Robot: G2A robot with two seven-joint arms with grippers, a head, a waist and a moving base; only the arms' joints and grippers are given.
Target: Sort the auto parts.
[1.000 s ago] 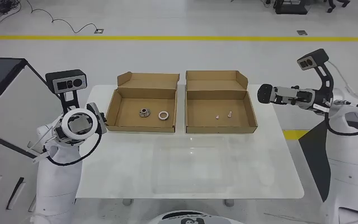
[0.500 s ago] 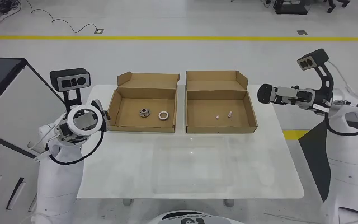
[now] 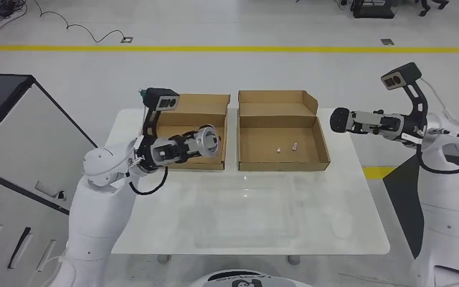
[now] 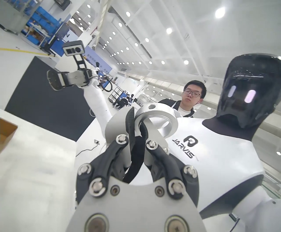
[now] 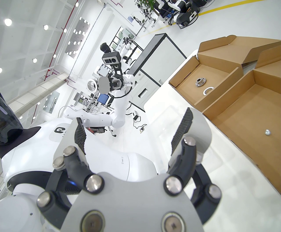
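— Where's the silver ring (image 4: 157, 119)?
— In the left gripper (image 4: 137, 127), jaws clamped on its rim (one finger goes through the hole). It's held over the left box (image 3: 161, 125) on the worktop (image 3: 251, 215).
— Touching the box floor?
— It looks clear, though from above I can't be sure.
— And the right gripper (image 5: 134, 129)?
— Jaws spread wide, holding nothing, out beyond the right box (image 3: 280, 140), where two small fasteners (image 3: 293, 146) lie.

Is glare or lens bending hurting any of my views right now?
Left wrist view: bright ceiling lights behind, yet the metal ring in the fingers is evenly lit; ceiling lines bow. Right wrist view: the wide lens skews the white table and cardboard boxes; the flanged part shows without glare. Top view: faint sheen on that table, soft shadows only.
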